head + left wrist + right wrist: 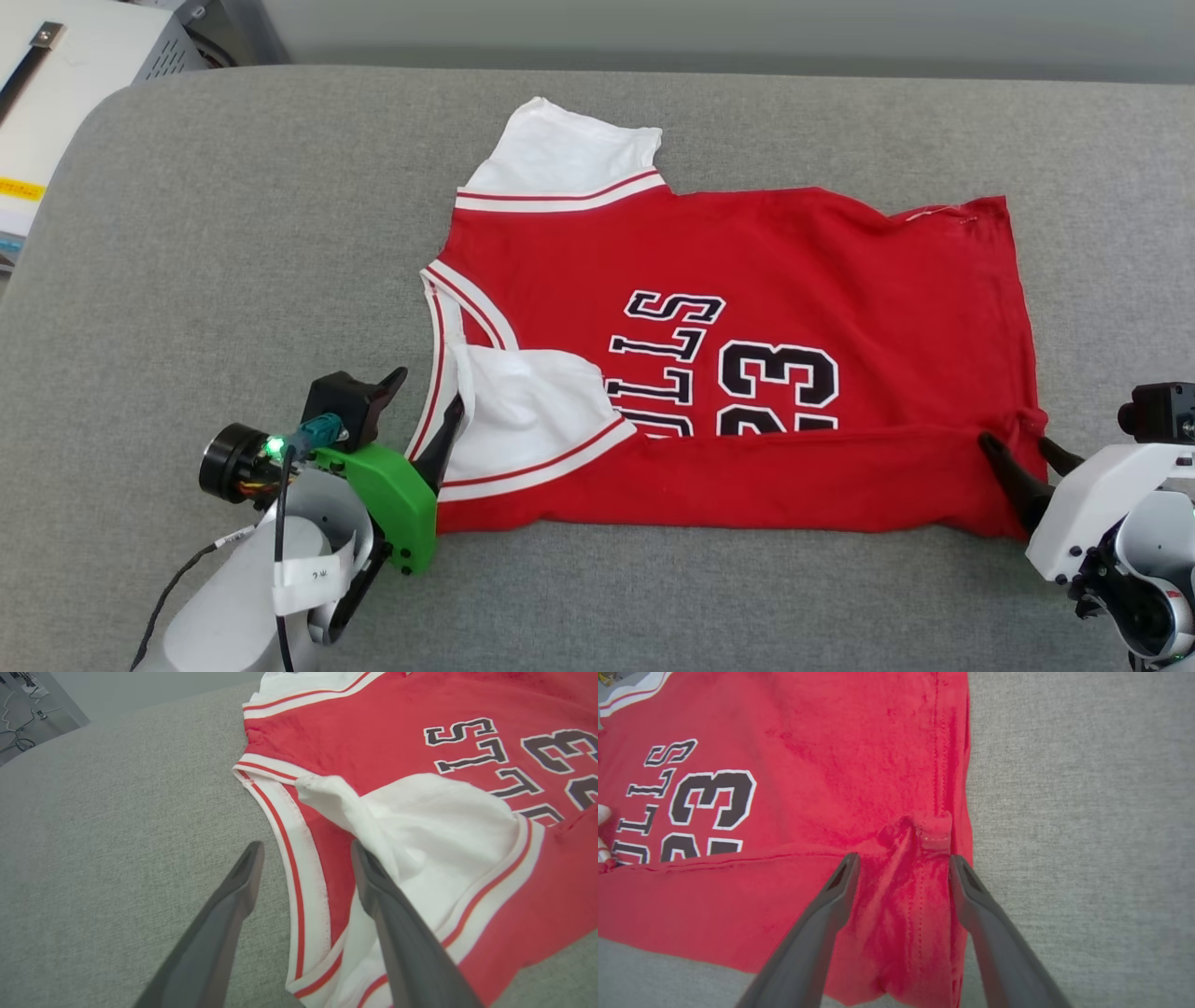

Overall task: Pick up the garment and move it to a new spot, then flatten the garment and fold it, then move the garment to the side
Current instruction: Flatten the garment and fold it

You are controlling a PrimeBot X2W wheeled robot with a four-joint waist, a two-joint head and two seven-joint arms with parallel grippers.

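The red shirt [747, 271] lies spread on the grey worktop [233, 233] with its near edge folded up over the lettering, the left end effector [429, 390] open astride the striped collar trim beside the folded-in white sleeve, the right end effector [1016, 441] open astride the fold's bunched hem corner.

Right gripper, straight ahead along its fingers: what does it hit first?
Most likely the red basketball T-shirt. The open right gripper straddles its bunched hem corner, so that puckered fabric lies just ahead. Height above the cloth is unclear; the grey padded surface lies beneath.
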